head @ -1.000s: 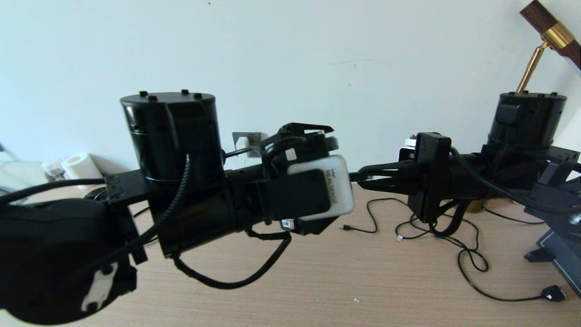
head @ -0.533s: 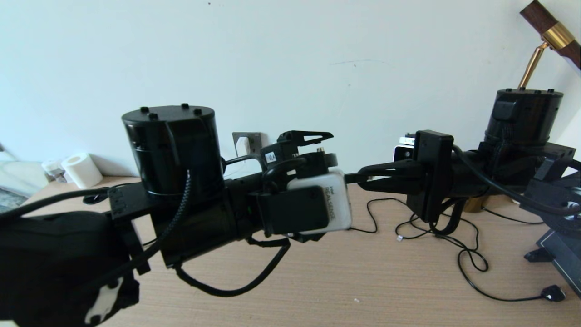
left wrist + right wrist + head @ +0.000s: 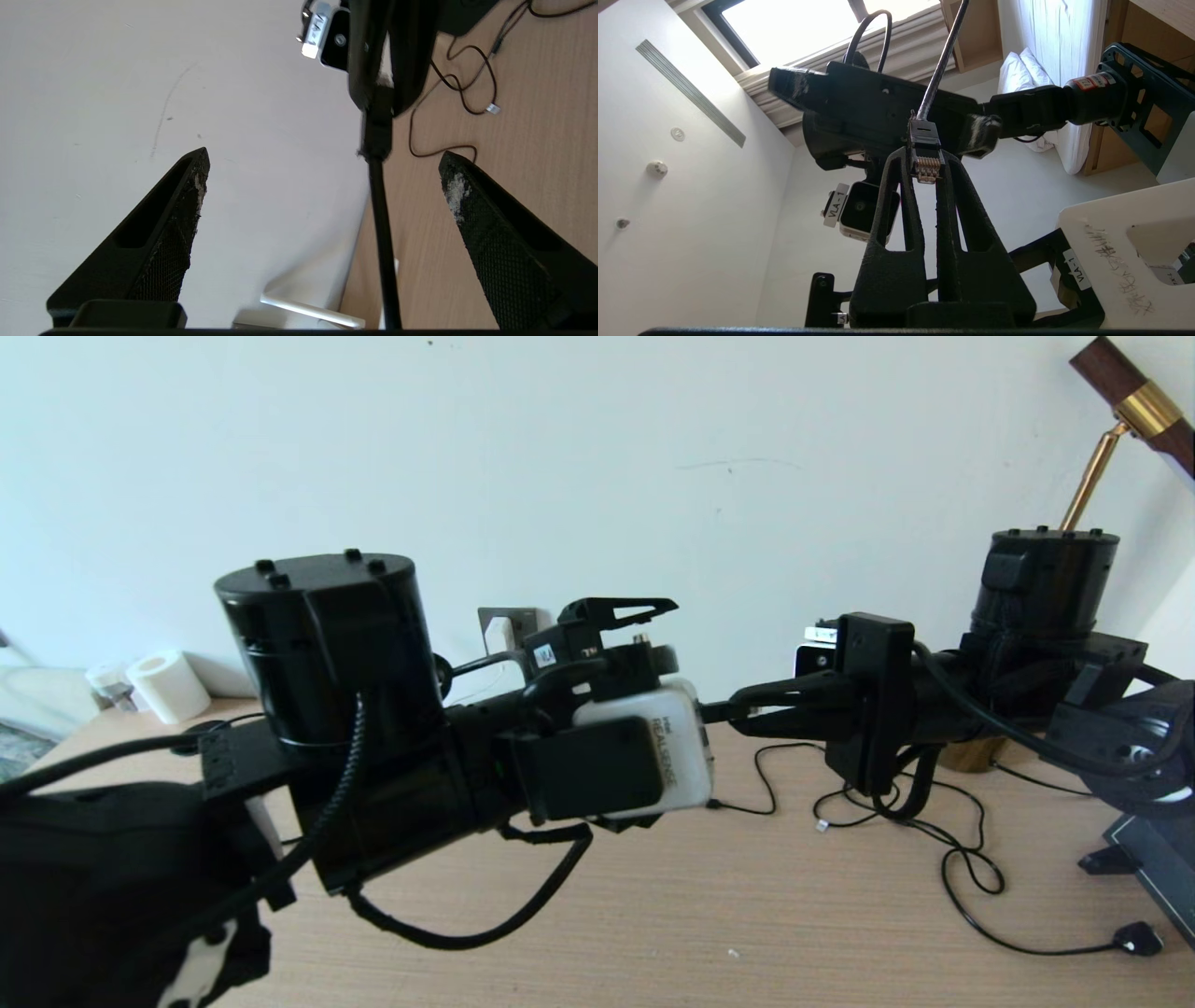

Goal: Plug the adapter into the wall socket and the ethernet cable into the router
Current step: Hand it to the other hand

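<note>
My right gripper [image 3: 927,156] is shut on the ethernet cable's plug [image 3: 926,161], whose clear tip with gold contacts points back at the wrist. The black ethernet cable [image 3: 380,224] runs from the right gripper [image 3: 378,88] through the gap between my left gripper's [image 3: 324,154] open fingers, touching neither. In the head view both arms meet above the table, the right gripper [image 3: 738,709] pointing left. The white adapter [image 3: 499,635] sits on the wall socket [image 3: 516,616] behind the left arm. Only a white antenna [image 3: 310,310] of the router shows, low by the wall.
Thin black cables [image 3: 934,840] loop over the wooden table [image 3: 700,915] at the right, one ending in a small black plug [image 3: 1139,938]. A paper roll [image 3: 168,686] lies far left. A brass lamp [image 3: 1092,476] and a dark stand [image 3: 1153,859] are at the right.
Both arms have shifted a little to the left, and the left arm has dropped slightly. The left gripper stays open and the right stays shut on the plug.
</note>
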